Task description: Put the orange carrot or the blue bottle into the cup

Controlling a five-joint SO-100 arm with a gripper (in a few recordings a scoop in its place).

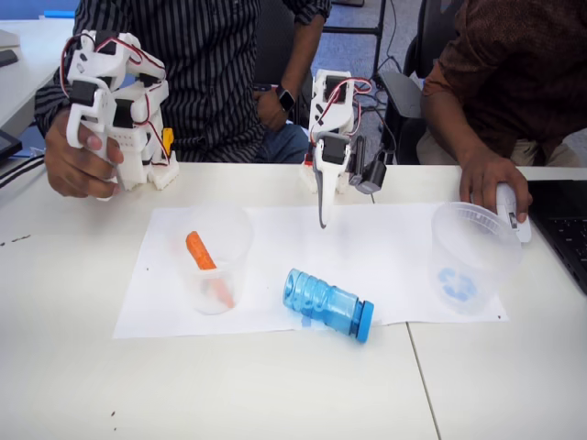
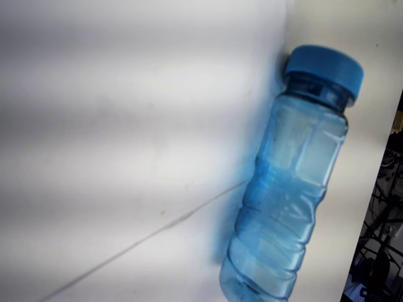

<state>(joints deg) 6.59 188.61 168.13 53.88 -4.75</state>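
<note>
Carrot (image 1: 201, 254) stands in unmarked cup (image 1: 214, 261); marked cup (image 1: 472, 257) holds nothing.

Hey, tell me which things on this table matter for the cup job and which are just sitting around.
Job:
small orange carrot stick, standing in the unmarked cup
translucent blue ribbed plastic bottle, lying on its side
wide clear plastic cup with blue mark
white tool

Lying about:
clear plastic cup without mark
white paper sheet
black laptop

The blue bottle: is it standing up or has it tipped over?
Tipped over. The blue bottle lies on its side on the white paper, capped end pointing to the picture's lower right in the fixed view.
</note>
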